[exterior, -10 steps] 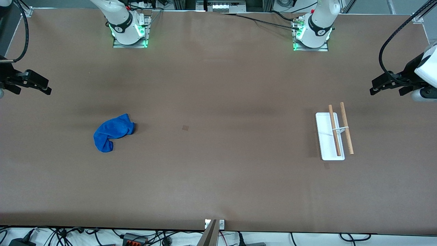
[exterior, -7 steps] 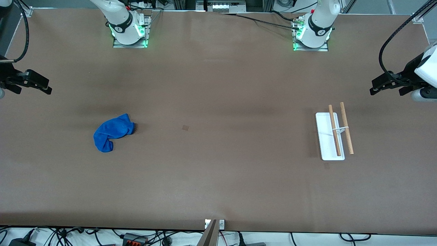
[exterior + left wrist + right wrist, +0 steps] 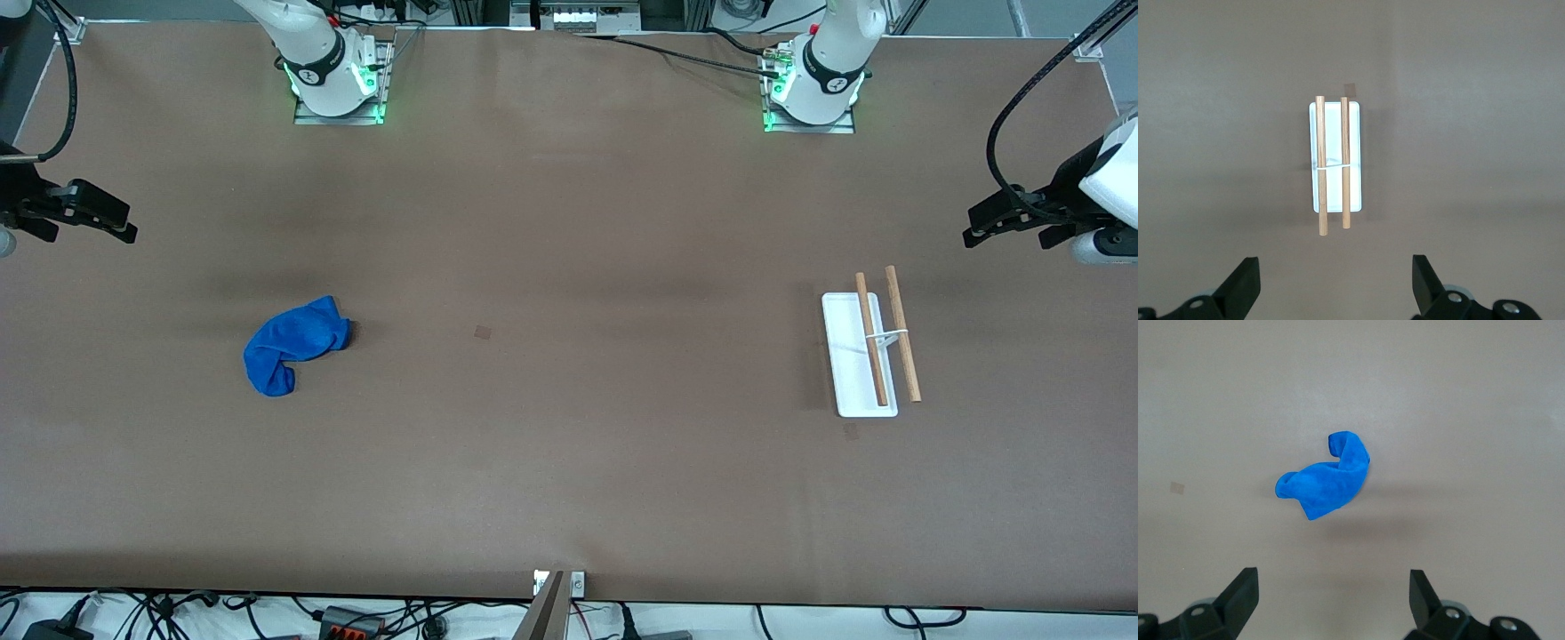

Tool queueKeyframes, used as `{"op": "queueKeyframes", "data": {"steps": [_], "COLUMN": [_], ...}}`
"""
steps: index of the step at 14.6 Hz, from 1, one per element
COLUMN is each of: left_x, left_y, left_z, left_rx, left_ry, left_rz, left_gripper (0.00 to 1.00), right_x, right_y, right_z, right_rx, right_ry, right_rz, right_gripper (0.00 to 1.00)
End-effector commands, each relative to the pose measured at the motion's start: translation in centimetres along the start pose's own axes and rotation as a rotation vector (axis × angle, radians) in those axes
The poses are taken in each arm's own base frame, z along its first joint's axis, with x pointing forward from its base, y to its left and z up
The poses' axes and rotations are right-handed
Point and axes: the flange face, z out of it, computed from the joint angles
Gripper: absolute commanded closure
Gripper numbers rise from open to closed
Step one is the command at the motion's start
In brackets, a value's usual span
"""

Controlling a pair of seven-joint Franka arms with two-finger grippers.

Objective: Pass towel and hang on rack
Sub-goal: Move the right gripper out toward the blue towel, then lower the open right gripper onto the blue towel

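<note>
The blue towel [image 3: 293, 345] lies crumpled on the brown table toward the right arm's end; the right wrist view shows the towel [image 3: 1328, 485] lying well apart from the fingers. My right gripper [image 3: 123, 224] hangs open and empty above the table's edge at that end; in its wrist view the right gripper [image 3: 1331, 580] has only bare table between its jaws. The rack [image 3: 846, 356], a white tray with two wooden rods [image 3: 901, 333], stands toward the left arm's end. My left gripper [image 3: 974, 228] hovers open and empty near it; its own view shows the rack [image 3: 1332, 133] and the left gripper [image 3: 1336, 265].
The two arm bases [image 3: 333, 80] [image 3: 813, 84] stand along the table edge farthest from the front camera. A small dark square mark [image 3: 483, 332] sits mid-table. A metal bracket [image 3: 558, 583] and cables line the nearest edge. A black cable [image 3: 1013, 133] loops above the left gripper.
</note>
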Motion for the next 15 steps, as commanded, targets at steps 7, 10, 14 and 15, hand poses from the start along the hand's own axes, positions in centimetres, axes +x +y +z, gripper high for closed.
{"op": "queueKeyframes", "data": {"steps": [7,10,14,15], "left_x": [-0.2,-0.2,-0.2,-0.2], "left_y": [-0.1,-0.2,-0.2,-0.3], "left_z": [-0.6,-0.6,-0.5,-0.5], "left_rx": [-0.011,-0.006,-0.002,-0.003], "left_ry": [0.003,0.004,0.001,0.003], "left_rz": [0.004,0.006,0.006,0.005], "left_gripper": [0.0,0.0,0.0,0.0], "right_x": [3.8,5.1,7.5,7.8], "right_y": [-3.4,-4.9,-2.1,-1.2], "right_z": [8.8,14.5,21.1,22.5], "right_rx": [-0.014,-0.018,0.004,0.023], "right_ry": [-0.119,-0.209,-0.22,-0.225], "right_rz": [-0.065,-0.075,-0.007,0.059], "right_gripper": [0.0,0.0,0.0,0.0]}}
